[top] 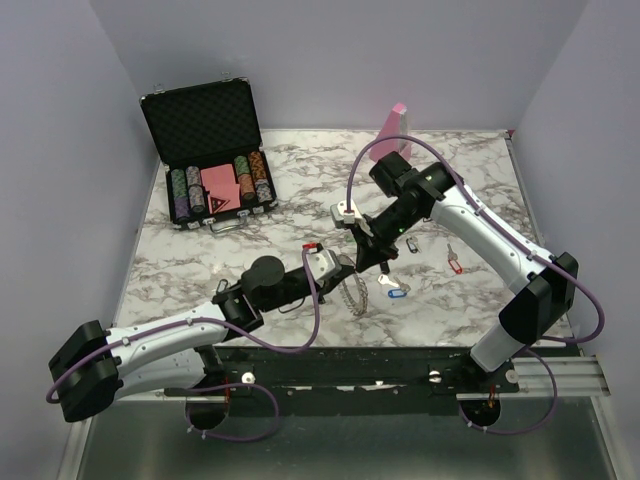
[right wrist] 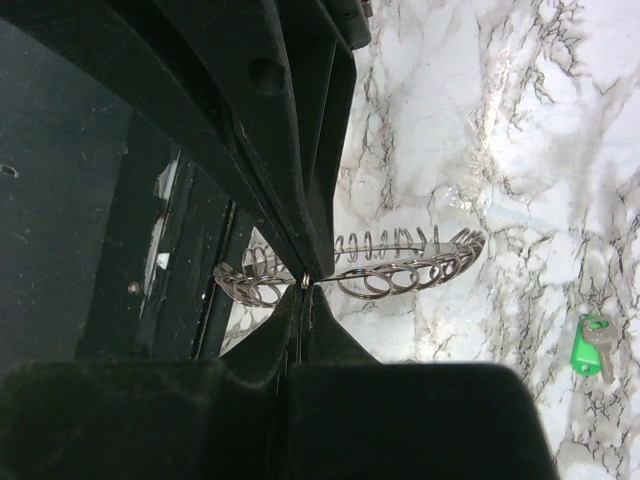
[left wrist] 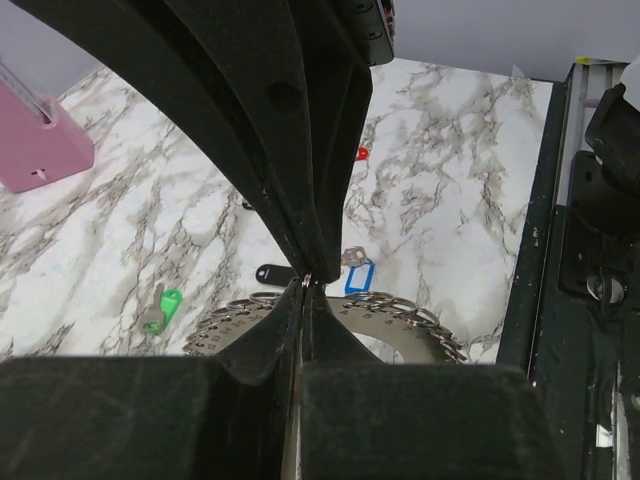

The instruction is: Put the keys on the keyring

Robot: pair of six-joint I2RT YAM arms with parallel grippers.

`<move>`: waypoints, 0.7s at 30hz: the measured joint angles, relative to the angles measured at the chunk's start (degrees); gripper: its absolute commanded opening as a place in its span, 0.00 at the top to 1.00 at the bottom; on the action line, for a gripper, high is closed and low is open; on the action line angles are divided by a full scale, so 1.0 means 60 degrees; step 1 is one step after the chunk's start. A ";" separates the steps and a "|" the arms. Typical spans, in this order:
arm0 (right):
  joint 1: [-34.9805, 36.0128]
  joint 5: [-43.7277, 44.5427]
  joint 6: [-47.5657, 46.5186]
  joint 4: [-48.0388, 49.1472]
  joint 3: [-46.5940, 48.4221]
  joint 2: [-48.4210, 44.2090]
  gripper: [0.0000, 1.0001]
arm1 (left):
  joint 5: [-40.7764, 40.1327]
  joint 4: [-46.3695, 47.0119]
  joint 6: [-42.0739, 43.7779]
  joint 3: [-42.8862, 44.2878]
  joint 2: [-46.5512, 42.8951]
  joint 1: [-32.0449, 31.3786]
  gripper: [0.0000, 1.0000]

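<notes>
The left gripper (left wrist: 308, 282) and right gripper (right wrist: 303, 283) each pinch the rim of the keyring (right wrist: 400, 262), upright near the middle of the tabletop (top: 480, 180) near edge, while the keys (top: 392, 290) lie loose beside it, apparently none threaded yet.

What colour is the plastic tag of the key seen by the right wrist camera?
Bright green; the key shows best in the right wrist view.
</notes>
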 measured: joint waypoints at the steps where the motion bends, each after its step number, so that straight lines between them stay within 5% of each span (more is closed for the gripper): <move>1: 0.0000 -0.0004 -0.0004 0.0000 0.0000 0.0000 0.99 | 0.0029 0.0000 0.0007 0.0000 0.0000 0.0018 1.00; 5: 0.0004 -0.0007 -0.0022 -0.0007 0.0000 0.0000 0.99 | 0.0135 -0.0073 0.0004 0.0044 0.0000 0.0055 1.00; 14: 0.0004 -0.0288 0.0113 0.0047 -0.0004 0.0000 0.72 | 0.0127 -0.0044 -0.0557 -0.0106 -0.0266 0.0106 1.00; 21: 0.0004 -0.0849 0.0248 0.0270 -0.0073 0.0000 0.68 | 0.0007 0.0936 -0.1650 -0.1173 -0.1129 0.0149 1.00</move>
